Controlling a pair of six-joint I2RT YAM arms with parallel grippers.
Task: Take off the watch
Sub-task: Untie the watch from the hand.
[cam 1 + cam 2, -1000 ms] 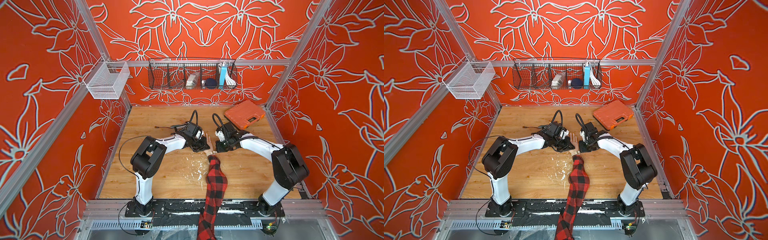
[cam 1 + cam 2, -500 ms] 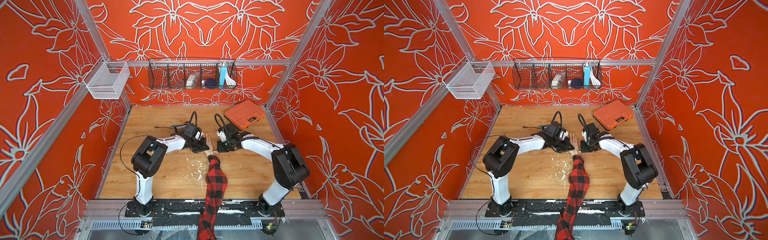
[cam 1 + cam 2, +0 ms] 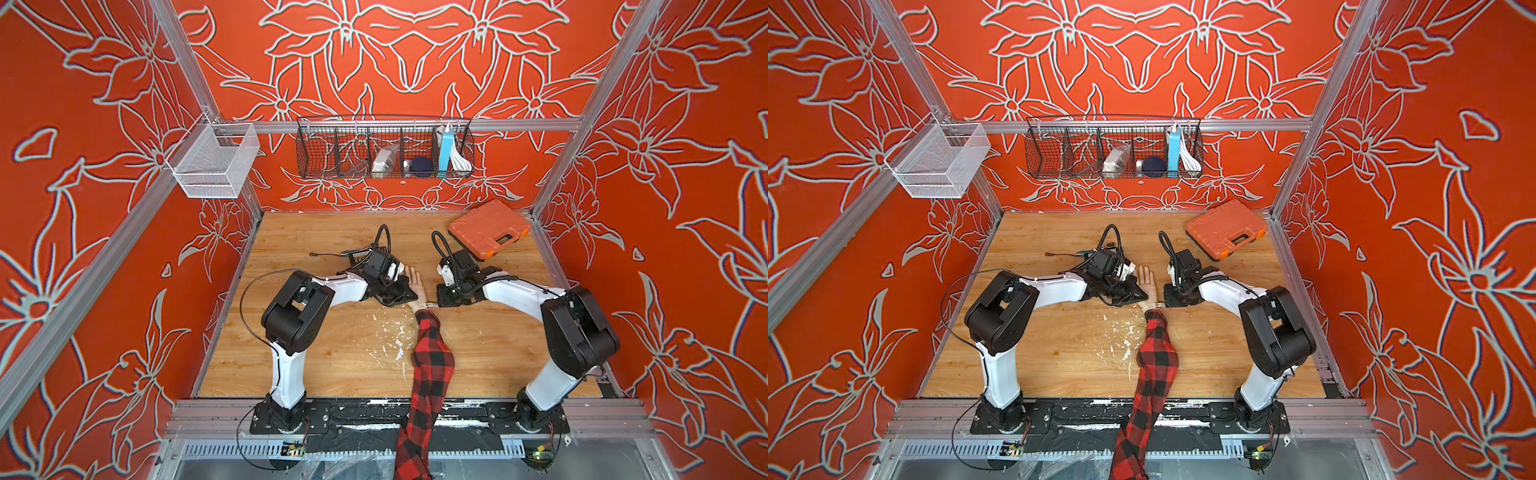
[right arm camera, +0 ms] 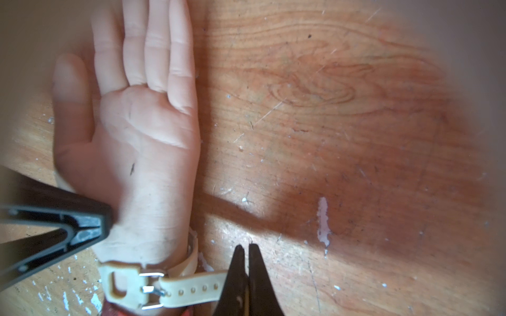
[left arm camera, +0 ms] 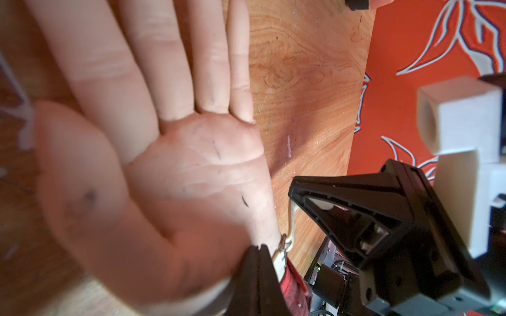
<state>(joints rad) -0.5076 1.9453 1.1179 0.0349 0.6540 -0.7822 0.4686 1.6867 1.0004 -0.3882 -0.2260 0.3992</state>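
Inside R claw [image 4: 247, 247]: watch [image 4: 175, 291] strap tail.

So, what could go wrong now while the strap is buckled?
The right gripper pinches only the end of the watch strap; it may slip out. The buckle pin seems to sit in a hole, so a pull may drag the hand; the left gripper merely rests, shut, against the wrist.

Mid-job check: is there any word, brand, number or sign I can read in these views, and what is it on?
No text is readable in any view.
On the watch, the strap and buckle are plain and the face is hidden.
On the orange case, no lettering is legible.
The blue box and other items in the wire basket are too small to read.
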